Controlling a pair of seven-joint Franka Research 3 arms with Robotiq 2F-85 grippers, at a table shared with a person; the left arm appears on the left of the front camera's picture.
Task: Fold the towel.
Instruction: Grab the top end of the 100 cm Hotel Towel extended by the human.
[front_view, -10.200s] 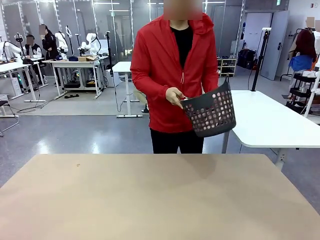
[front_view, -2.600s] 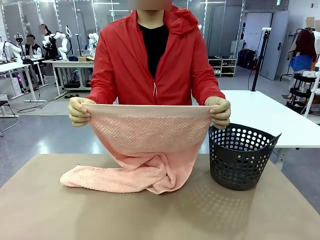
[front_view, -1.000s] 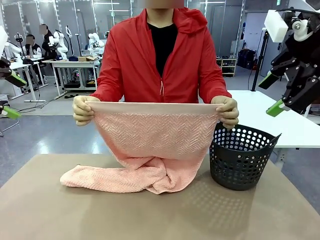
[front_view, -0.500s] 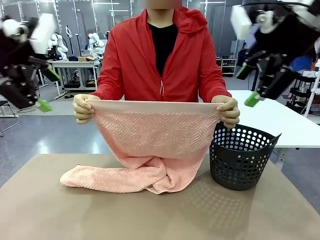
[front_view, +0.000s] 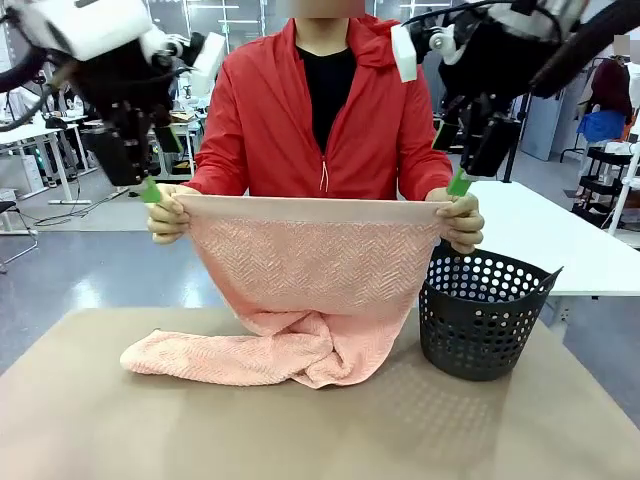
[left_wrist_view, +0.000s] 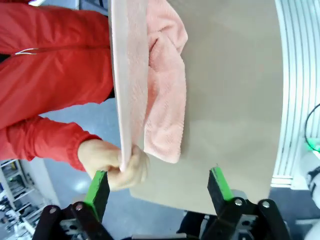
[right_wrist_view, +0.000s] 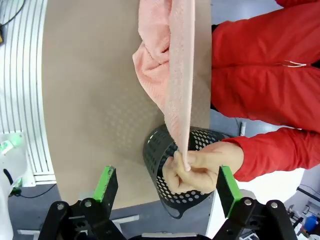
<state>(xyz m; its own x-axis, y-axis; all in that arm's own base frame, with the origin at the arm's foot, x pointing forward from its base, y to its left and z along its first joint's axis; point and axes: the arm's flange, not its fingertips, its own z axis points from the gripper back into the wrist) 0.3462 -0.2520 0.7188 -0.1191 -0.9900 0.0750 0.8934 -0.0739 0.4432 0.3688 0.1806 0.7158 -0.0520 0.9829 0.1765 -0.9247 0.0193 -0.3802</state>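
Person is holding towel (front_view: 310, 265) taut by its top corners, tail lying on counter (front_view: 300, 430). Left pincer (left_wrist_view: 159, 182) and right pincer (right_wrist_view: 165, 180) are hovering spread at those corners. Closing off-target risks nipping person's hand (front_view: 462, 222).

Salmon-pink towel (front_view: 310, 270) at centre frame: zigzag herringbone over the hanging face, plain paler band along the top edge, same pink in the heap at lower left of centre. Dark grey basket (front_view: 480, 330) at right, walls dotted with rows of round holes. Plain tan worktop (front_view: 300, 430) across the bottom. Red jacket (front_view: 260, 130) at upper centre, over a black shirt (front_view: 328, 80). Bright green pads on black left fingers (front_view: 150, 190), upper left, and on black right fingers (front_view: 459, 183), upper right. White and black on left arm (front_view: 90, 25) and right arm (front_view: 500, 50). Glossy grey floor (front_view: 90, 270) at mid left.
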